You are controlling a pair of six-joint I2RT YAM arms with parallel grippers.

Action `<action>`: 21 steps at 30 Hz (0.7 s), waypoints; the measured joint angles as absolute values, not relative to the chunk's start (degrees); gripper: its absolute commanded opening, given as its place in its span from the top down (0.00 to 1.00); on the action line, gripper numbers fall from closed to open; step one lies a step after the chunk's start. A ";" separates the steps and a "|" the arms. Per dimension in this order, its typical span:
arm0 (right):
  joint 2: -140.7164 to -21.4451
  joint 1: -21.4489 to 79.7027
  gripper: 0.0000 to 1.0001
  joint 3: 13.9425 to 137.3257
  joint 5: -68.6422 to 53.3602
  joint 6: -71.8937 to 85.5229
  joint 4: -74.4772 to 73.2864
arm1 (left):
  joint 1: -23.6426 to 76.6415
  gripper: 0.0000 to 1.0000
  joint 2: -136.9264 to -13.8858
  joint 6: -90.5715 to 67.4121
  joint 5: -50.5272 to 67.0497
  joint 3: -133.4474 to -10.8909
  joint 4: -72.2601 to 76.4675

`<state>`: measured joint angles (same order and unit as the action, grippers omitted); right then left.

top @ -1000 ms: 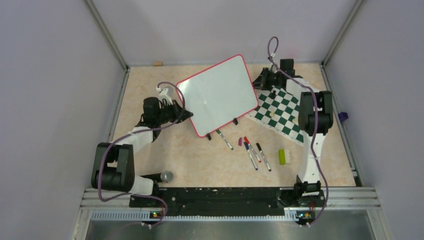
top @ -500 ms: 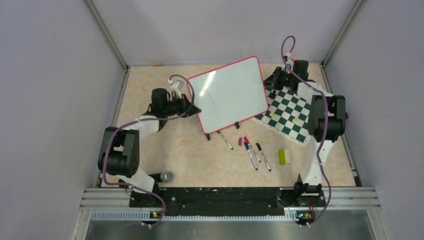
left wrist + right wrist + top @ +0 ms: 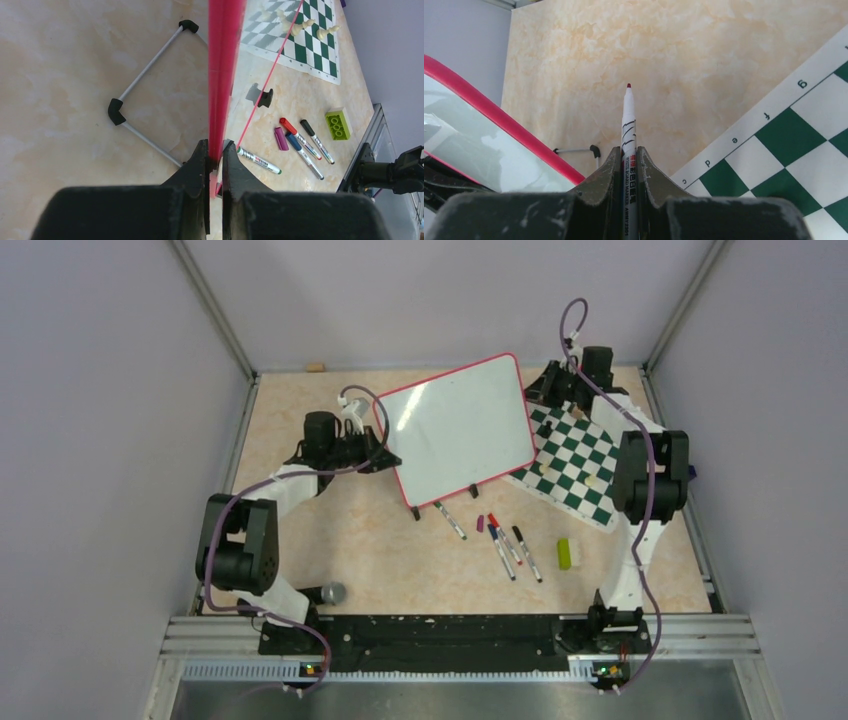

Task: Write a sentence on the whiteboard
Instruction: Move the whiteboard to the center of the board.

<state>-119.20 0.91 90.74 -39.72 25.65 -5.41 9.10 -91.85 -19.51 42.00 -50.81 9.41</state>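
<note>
Top: large glossy white whiteboard with red-pink rim [image 3: 460,430] stands tilted mid-table [image 3: 380,560], face blank. Left gripper [image 3: 390,461] is at its left edge, right gripper [image 3: 545,390] by its far right corner.
Left wrist: gripper pinched on the rim. We hold that rigid.
Right wrist: gripper clamps a white, red-tipped marker [image 3: 628,120], tip bare and off the board. We swing it onto the face with light pressure.

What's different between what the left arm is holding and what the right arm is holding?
The left fingers pinch the whiteboard by its red rim; the right fingers pinch a marker by its barrel. The whiteboard is broad and flat, far wider than the fingers; the marker is slim and pokes out past them, tip uncapped. Shared: both pairs of fingers are shut on their object.
</note>
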 measured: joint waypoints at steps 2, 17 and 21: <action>-119.20 1.54 1.00 92.09 -38.54 25.71 -5.52 | 9.10 1.00 -91.33 -19.46 41.71 -50.81 8.71; -119.20 5.74 1.00 96.55 -34.28 27.81 -6.90 | 6.35 1.00 -87.07 -19.22 40.29 -50.81 1.19; -119.20 7.33 1.00 98.63 -34.98 29.54 -6.87 | 6.42 1.00 -84.33 -20.34 39.64 -50.85 0.19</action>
